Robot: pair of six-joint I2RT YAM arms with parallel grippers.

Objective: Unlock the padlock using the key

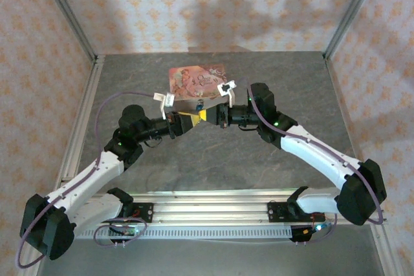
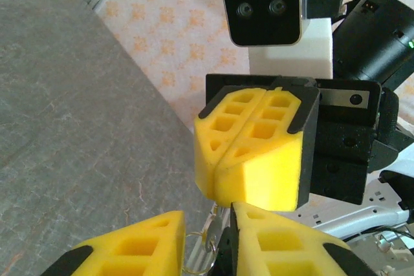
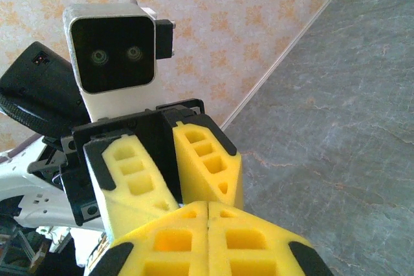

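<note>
At the overhead frame's centre, the right gripper [image 1: 204, 116], clenched shut, faced the left gripper [image 1: 190, 119] pinching the padlock [image 2: 199, 250], its silvery shackle glinting at the wrist frame's bottom: tiny, light, slippery metal, probably best held by its body.

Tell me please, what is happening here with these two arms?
The two arms meet tip to tip over the table, just in front of a pink box. The right tool is shut, its fingers pressed together. A thin silvery loop hangs between the fingers of the left tool. I cannot tell whether the loop belongs to the padlock, or whether the lock is open yet.
</note>
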